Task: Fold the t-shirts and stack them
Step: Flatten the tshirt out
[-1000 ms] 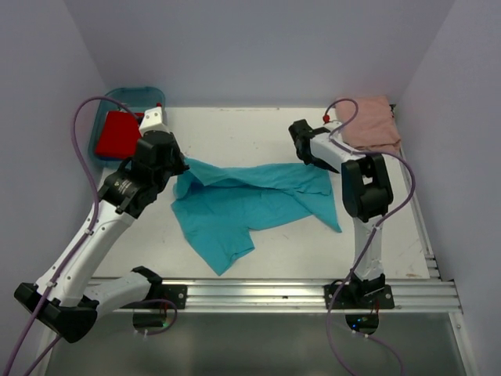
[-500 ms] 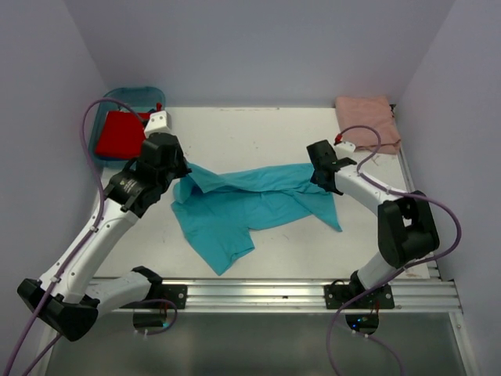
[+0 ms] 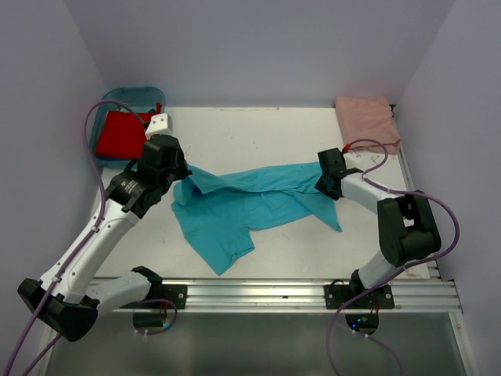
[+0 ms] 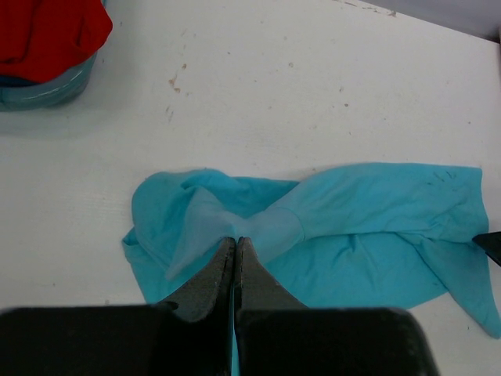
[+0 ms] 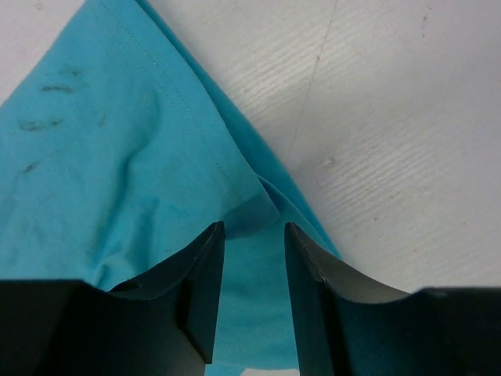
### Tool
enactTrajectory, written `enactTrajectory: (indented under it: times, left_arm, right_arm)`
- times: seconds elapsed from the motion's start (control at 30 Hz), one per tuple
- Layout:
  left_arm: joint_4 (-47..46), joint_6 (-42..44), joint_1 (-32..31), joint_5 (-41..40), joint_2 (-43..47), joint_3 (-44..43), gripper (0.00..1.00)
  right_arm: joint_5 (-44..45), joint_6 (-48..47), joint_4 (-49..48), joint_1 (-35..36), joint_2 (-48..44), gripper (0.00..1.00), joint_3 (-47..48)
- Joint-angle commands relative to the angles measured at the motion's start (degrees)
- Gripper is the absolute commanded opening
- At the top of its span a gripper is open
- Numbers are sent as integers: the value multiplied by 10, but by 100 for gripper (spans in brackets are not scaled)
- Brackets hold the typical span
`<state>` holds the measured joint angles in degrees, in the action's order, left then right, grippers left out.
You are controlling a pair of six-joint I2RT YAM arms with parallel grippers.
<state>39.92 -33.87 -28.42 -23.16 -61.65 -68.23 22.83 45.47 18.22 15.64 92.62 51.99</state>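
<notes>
- Right now the turquoise t-shirt [image 3: 250,204] lies crumpled and half spread mid-table [image 3: 258,133], pulled into a long band from left to right, with a loose flap trailing toward the near edge.
- The cloth shows a stitched hem and a few dark specks near its right end.
- The pink t-shirt [image 3: 366,119] sits folded at the far right corner; the red t-shirt [image 3: 119,135] is in the blue tub [image 3: 129,95] at far left.
- Versus a second ago: the right arm has swung its elbow out to the right and dropped its tip onto the shirt's right end; its jaws have narrowed a lot. The left arm has barely shifted.
- Left gripper [image 4: 235,243]: jaws pressed together, pinching a bunched fold at the shirt's left end.
- Right gripper [image 5: 252,227]: jaws part spread, straddling the hem corner; a gap shows, cloth not clamped yet.
</notes>
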Motion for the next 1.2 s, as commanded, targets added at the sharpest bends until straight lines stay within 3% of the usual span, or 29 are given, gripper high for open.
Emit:
enactTrajectory:
  times: [0.0,0.4,0.57,0.73,1.17]
  left_arm:
    - [-20,-7,-1,-2,13,0,0]
    - [-16,-6,-1,-5,14,-2,0]
    - [-16,-6,-1,-4,14,-2,0]
    - [-15,-6,-1,-4,12,-5,0]
    - [-24,2,-1,-11,13,0,0]
  right_arm:
    - [-16,6,-49,-6,5,40,0]
    - [-7,9,-34,-15,29,32,7]
    - [-3,12,-29,-17,28,18,2]
    - [5,7,-25,-17,-16,0,-6]
    - [-10,-53,80,-17,-225,0,28]
